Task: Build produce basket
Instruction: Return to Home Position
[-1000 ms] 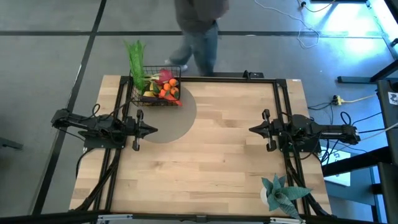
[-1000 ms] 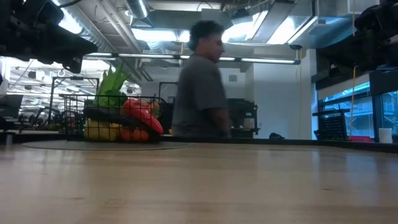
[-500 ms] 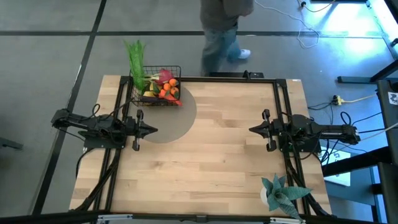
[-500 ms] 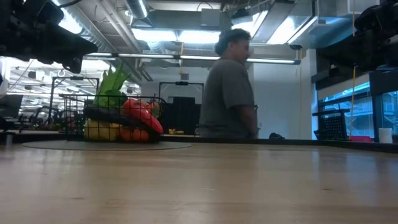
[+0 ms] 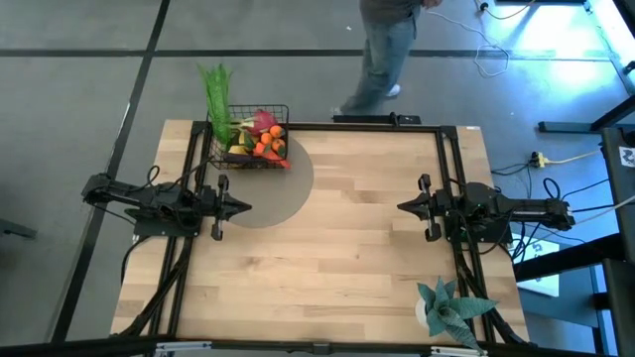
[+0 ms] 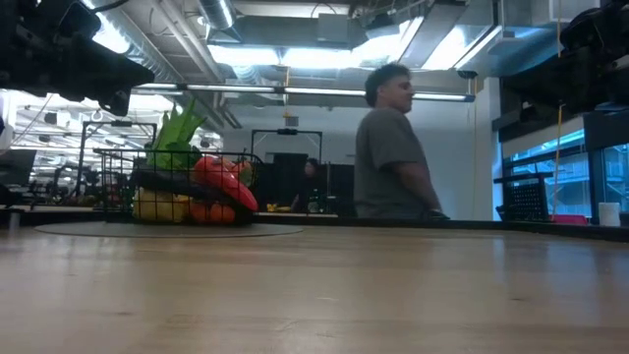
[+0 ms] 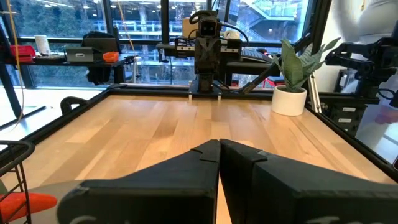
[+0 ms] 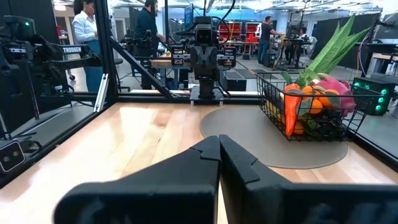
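Only the person [image 5: 385, 50] behind the table [image 5: 347, 258] has walked on; both arms stay parked, left gripper [image 5: 238, 207] and right gripper [image 5: 407, 207] closed on nothing, and the produce [image 5: 260, 144] sits heaped in the basket [image 5: 273, 107] at the far-left corner, so the job looks done.

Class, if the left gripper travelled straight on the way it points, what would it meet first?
Probably the right gripper, which faces the left gripper across the table; nothing lies between them in the high view. The basket sits off that line.
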